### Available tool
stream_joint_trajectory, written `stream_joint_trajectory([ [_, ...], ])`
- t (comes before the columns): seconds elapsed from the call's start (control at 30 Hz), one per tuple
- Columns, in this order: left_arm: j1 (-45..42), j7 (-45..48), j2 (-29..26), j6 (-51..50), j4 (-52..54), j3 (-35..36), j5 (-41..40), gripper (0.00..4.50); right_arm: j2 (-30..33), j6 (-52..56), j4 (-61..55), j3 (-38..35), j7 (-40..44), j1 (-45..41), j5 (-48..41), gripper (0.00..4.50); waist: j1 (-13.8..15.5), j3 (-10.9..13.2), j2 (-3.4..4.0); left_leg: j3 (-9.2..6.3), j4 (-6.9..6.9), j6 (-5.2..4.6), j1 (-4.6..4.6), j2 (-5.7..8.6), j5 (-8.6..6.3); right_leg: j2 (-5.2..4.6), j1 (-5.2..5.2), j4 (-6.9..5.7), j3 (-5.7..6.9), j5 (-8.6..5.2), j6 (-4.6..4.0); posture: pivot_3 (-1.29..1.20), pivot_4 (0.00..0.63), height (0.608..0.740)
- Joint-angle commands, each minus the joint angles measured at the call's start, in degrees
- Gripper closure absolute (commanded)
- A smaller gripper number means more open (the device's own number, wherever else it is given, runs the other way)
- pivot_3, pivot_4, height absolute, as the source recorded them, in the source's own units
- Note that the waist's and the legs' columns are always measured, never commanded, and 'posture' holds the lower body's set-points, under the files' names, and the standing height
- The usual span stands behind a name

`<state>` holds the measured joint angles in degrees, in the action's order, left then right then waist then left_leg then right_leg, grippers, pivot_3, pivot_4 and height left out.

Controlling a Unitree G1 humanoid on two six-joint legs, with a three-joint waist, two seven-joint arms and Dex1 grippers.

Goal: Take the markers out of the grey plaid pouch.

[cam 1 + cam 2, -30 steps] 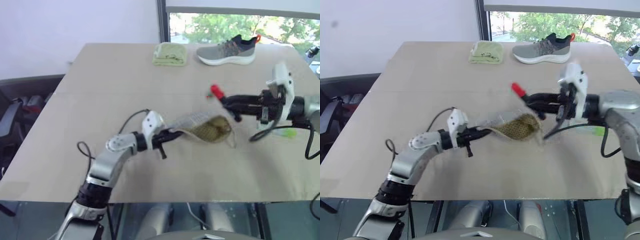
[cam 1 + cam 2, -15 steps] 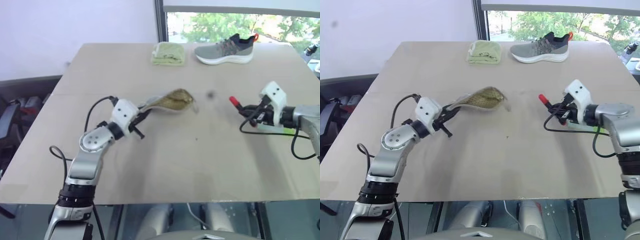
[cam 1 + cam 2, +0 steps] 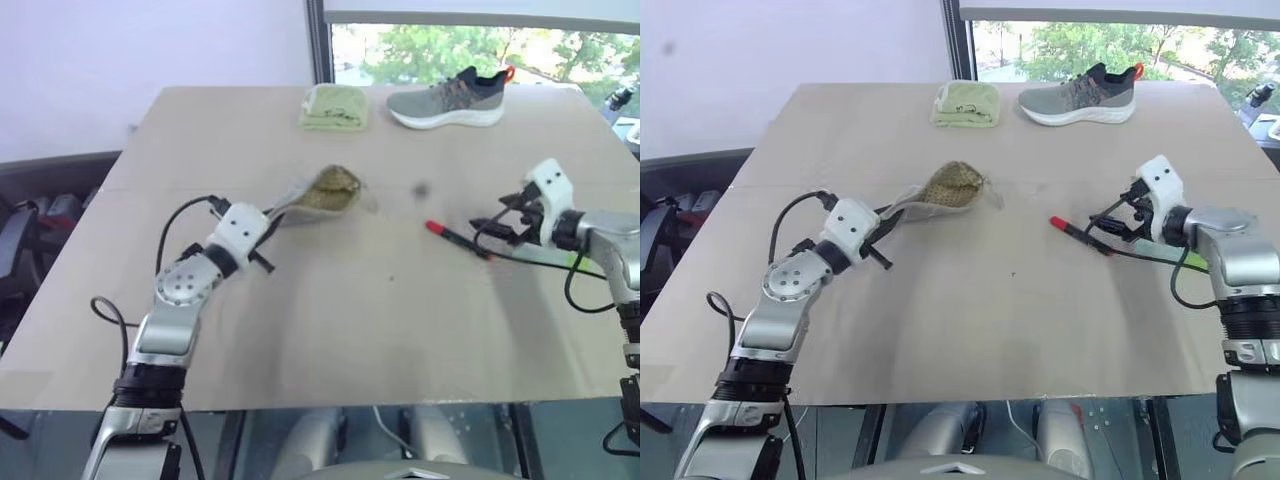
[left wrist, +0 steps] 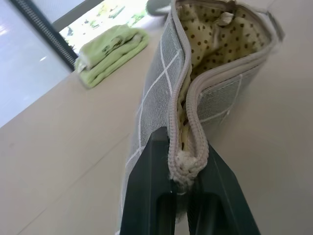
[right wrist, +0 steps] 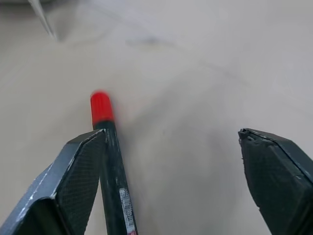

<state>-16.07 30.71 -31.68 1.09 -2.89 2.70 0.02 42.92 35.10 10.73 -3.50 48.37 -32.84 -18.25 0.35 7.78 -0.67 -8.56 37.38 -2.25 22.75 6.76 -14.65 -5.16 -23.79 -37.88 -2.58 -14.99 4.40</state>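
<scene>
The grey plaid pouch (image 3: pixel 322 191) hangs over the table with its mouth open and the dotted tan lining (image 4: pixel 222 36) showing. My left gripper (image 3: pixel 270 218) is shut on the pouch's zipper end (image 4: pixel 188 164). A marker with a red cap and black body (image 3: pixel 452 238) lies on the table at the right. My right gripper (image 3: pixel 492 228) stands open around its rear end, and the marker (image 5: pixel 113 156) rests beside one finger (image 5: pixel 78 171). A pale green marker (image 3: pixel 1185 258) lies on the table under my right arm.
A folded yellow-green cloth (image 3: pixel 333 106) and a grey sneaker (image 3: pixel 448 98) sit at the table's far edge. The tan table (image 3: pixel 360 320) stretches bare between my arms and toward the near edge. A window stands behind the far edge.
My right gripper has sunk toward the table and opened, and the red-capped marker now lies on the table. My left arm has carried the pouch to the left, away from the right gripper.
</scene>
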Motion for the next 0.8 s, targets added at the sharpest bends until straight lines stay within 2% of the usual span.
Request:
stream_joint_trajectory([
  [0.03,1.84,-1.68,-2.34,3.42,-0.5,2.86,1.21,3.7,0.66,0.49,-5.32,-4.99,1.04,3.36,-3.6,0.0,0.0,0.0,0.0,-0.01,0.0,0.0,0.0,0.0,0.0,0.0,0.0,0.01,0.0,0.0,0.0,0.0,0.15,0.74],
  [0.1,3.12,-3.12,-3.56,5.35,-1.0,3.01,3.43,2.92,1.47,1.11,-7.65,-6.16,1.56,6.3,-4.5,0.0,0.13,0.0,0.0,-0.02,-0.01,0.0,0.0,0.0,0.0,-0.01,0.01,0.02,0.01,0.0,0.0,0.0,0.15,0.74],
  [0.13,3.55,-4.49,-4.1,6.14,-1.2,2.99,4.97,2.24,2.03,1.19,-8.64,-6.47,1.7,7.64,-4.46,0.0,0.26,0.0,0.0,-0.01,-0.01,0.0,0.0,0.0,0.0,-0.02,0.0,0.02,0.01,0.0,0.0,0.0,0.15,0.74],
  [0.17,4.05,-5.59,-4.26,6.46,-1.1,3.16,5.78,1.94,2.47,1.64,-9.68,-7.16,1.55,8.95,-4.77,0.0,0.29,0.0,0.01,-0.01,-0.01,0.0,0.0,0.0,0.0,-0.02,0.01,0.02,0.01,0.0,0.0,0.0,0.15,0.74],
  [0.23,4.84,-6.92,-4.02,6.12,-0.61,3.55,6.11,1.03,2.91,2.78,-11.19,-8.67,1.25,10.67,-5.91,0.0,0.39,0.0,0.01,-0.01,0.0,0.0,0.0,0.01,0.0,-0.02,0.01,-0.01,0.01,0.0,0.0,0.0,0.15,0.74],
  [0.27,5.59,-7.39,-3.92,5.84,0.08,3.63,6.37,0.81,3.2,3.5,-12.25,-9.52,1.32,11.67,-6.7,0.0,0.39,0.0,0.01,-0.01,0.0,0.0,-0.01,0.0,0.0,-0.02,0.01,-0.02,0.0,0.0,0.0,0.0,0.15,0.74],
  [0.3,6.41,-7.65,-3.84,5.43,0.89,3.57,6.5,0.24,3.48,4.01,-13.24,-10.31,1.59,12.65,-7.42,0.0,0.38,0.0,0.01,-0.01,0.01,0.0,-0.01,0.0,0.0,-0.02,0.01,-0.04,0.0,0.0,0.0,0.0,0.15,0.74],
  [0.37,8.93,-6.65,-3.22,4.28,3.83,3.77,4.27,0.04,3.85,5.0,-15.48,-12.16,2.74,15.0,-9.6,0.0,0.3,0.0,0.01,-0.01,0.0,-0.01,-0.02,0.0,0.0,-0.01,0.01,-0.04,0.0,0.0,0.0,0.0,0.15,0.74],
  [0.57,25.04,4.87,-1.67,-13.33,22.41,5.82,-18.33,0.04,4.57,5.47,-24.1,-17.93,11.55,28.15,-18.56,0.0,0.27,0.0,0.02,0.05,-0.07,-0.1,0.0,-0.02,-0.06,-0.05,0.01,0.07,-0.04,0.0,0.0,0.0,0.15,0.74],
  [0.7,33.12,5.96,-2.13,-20.87,29.4,6.93,-24.1,0.04,4.82,-0.44,-23.91,-17.7,15.89,35.67,-16.98,0.0,0.49,0.05,0.1,0.07,-0.05,-0.37,-0.15,-0.05,-0.23,-0.06,0.14,0.02,-0.01,0.0,0.0,0.0,0.15,0.74],
  [0.8,38.98,6.93,-1.53,-22.42,31.46,7.99,-26.64,0.04,3.16,-5.03,-21.25,-17.93,17.48,38.46,-16.47,0.0,0.49,0.11,0.19,0.09,-0.07,-0.4,-0.47,-0.07,-0.25,-0.04,0.43,-0.01,-0.01,-0.01,-0.01,0.0,0.15,0.74],
])
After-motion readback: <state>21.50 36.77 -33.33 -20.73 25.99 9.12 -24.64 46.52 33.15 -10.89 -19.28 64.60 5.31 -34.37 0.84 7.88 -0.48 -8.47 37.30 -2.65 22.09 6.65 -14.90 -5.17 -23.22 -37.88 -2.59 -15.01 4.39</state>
